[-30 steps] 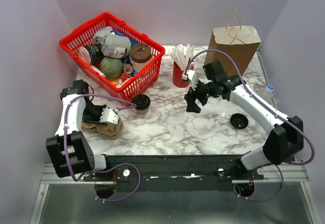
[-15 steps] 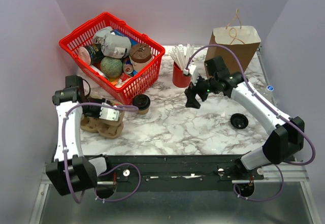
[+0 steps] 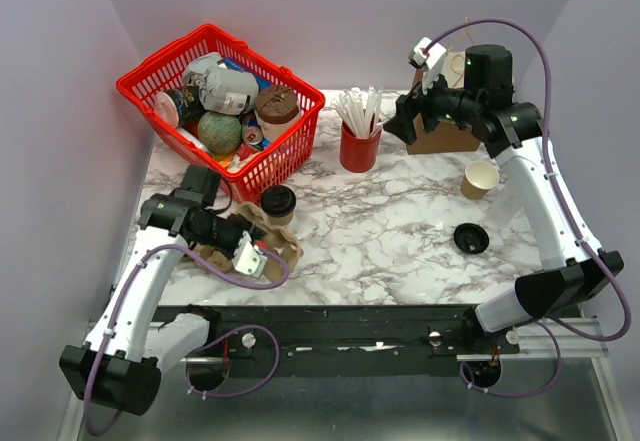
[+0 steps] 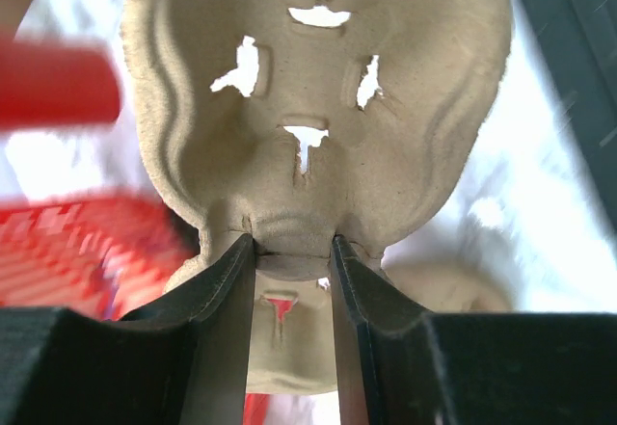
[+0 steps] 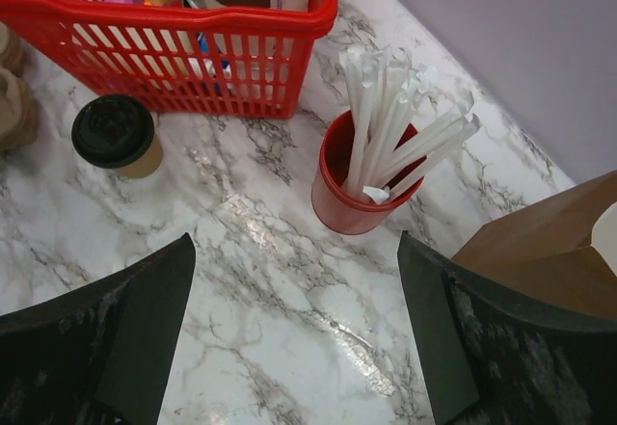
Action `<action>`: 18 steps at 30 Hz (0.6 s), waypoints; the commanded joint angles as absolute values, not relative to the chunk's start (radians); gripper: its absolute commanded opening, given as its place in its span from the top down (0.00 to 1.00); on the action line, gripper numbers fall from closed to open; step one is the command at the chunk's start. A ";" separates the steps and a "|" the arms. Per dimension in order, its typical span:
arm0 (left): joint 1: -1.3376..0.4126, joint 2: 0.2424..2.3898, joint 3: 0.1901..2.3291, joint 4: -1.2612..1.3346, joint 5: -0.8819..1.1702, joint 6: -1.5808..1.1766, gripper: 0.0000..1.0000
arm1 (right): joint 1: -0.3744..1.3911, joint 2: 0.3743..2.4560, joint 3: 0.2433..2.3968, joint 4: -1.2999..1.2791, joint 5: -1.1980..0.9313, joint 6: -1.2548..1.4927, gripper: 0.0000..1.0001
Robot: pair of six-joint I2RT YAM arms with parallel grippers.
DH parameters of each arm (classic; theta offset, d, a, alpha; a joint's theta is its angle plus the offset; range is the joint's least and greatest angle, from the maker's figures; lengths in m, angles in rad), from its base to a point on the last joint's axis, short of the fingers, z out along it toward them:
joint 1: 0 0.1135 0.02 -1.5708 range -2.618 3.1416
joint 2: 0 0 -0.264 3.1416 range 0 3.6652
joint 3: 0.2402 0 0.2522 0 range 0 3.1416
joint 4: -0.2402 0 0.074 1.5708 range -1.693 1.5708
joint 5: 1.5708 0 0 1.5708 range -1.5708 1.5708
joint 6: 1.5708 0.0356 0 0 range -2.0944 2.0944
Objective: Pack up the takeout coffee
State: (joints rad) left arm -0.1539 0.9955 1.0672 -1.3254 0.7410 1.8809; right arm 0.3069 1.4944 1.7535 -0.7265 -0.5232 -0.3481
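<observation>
Takeout coffee (image 3: 278, 204): standing upright on the marble table (image 3: 380, 241), just beside the red basket (image 3: 290, 146). Left gripper (image 4: 294, 242): clamping the narrow middle of a pulp cup carrier (image 4: 405, 78). Right gripper (image 5: 296, 252): hanging raised near the straw cup (image 5: 347, 203), fingers spread wide, holding nothing.

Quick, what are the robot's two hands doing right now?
Left gripper: shut on the cup tray.
Right gripper: open, holding nothing.
</observation>
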 commanded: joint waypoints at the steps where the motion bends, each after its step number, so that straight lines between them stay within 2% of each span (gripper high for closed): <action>1: -0.352 0.986 0.985 -1.317 0.874 1.636 0.77 | 0.298 1.540 1.789 -0.739 -0.506 -0.307 0.06; 4: -0.452 1.006 0.931 -1.163 0.879 1.522 0.77 | 0.295 1.549 1.793 -0.739 -0.509 -0.305 0.06; 9: -0.486 1.091 0.861 -1.008 0.874 1.456 0.78 | 0.290 1.546 1.786 -0.742 -0.512 -0.314 0.06; 18: -0.497 1.209 0.773 -0.913 0.713 1.439 0.76 | 0.275 1.552 1.848 -0.742 -0.468 -0.354 0.06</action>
